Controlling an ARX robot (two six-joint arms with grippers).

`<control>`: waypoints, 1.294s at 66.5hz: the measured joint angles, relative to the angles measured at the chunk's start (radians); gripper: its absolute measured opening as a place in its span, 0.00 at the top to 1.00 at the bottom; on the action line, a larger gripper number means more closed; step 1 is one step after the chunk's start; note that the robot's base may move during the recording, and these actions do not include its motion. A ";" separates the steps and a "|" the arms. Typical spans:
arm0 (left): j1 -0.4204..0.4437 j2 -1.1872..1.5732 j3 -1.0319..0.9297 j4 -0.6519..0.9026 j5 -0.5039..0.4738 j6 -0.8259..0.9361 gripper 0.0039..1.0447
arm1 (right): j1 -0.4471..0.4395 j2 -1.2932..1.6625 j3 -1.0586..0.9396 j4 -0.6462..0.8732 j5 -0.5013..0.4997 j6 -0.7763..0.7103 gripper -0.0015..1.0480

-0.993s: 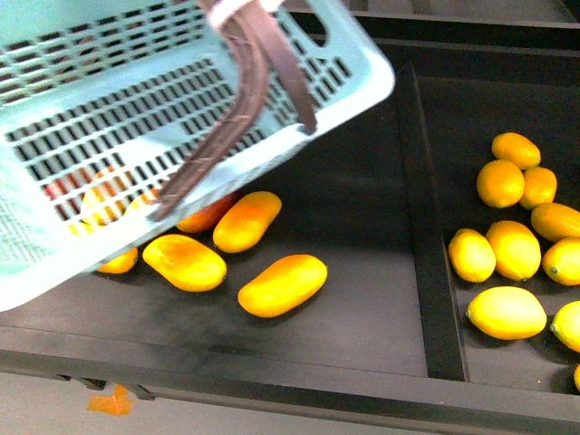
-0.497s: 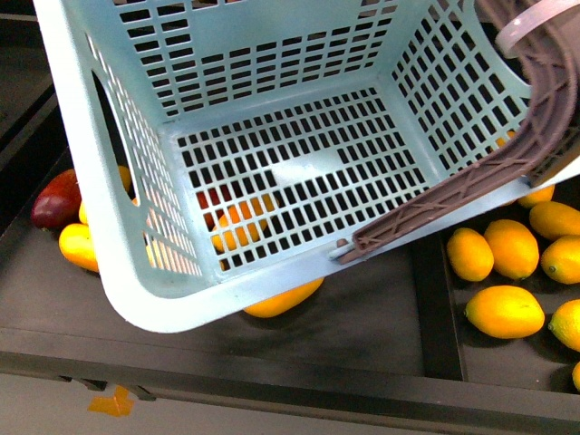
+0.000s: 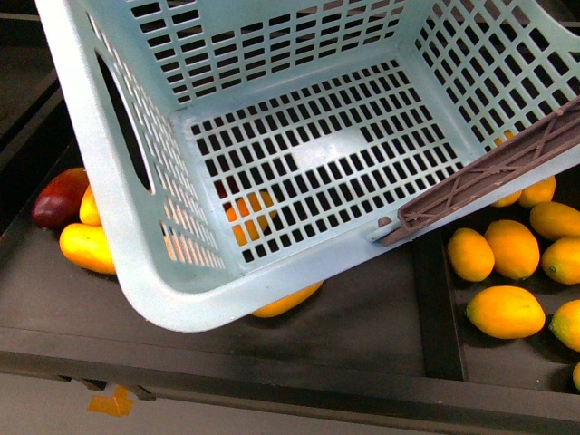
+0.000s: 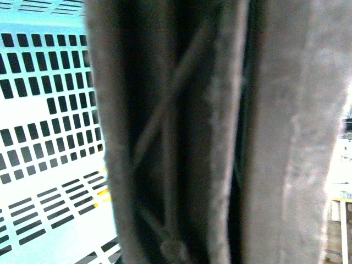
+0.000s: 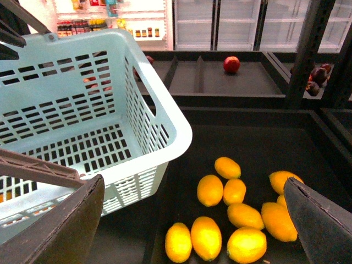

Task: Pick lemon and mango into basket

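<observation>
The basket (image 3: 136, 272) is empty, with the lemon (image 3: 506, 311) at right and the mango (image 3: 88, 246) at left both unpicked; the right gripper (image 5: 193, 184) is spread and empty, and I cannot tell the left gripper's state behind the handle (image 4: 176, 132).

The light turquoise basket (image 3: 136, 249), slotted on its sides and floor, hangs tilted over the dark left compartment, its brown handle (image 3: 494, 172) lying across its right-hand rim. Elongated orange-yellow mangoes lie beneath it: one mango (image 3: 288, 302) pokes out below the near rim, another shows through the floor slots, and a third rests just beside the left wall. Plump, bright yellow lemons (image 3: 505, 311) cluster in the right compartment, partly under the basket's right corner.
</observation>
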 joint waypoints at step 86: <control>0.000 0.000 -0.005 0.000 0.002 -0.003 0.87 | -0.386 2.285 0.894 0.439 -0.150 0.134 0.08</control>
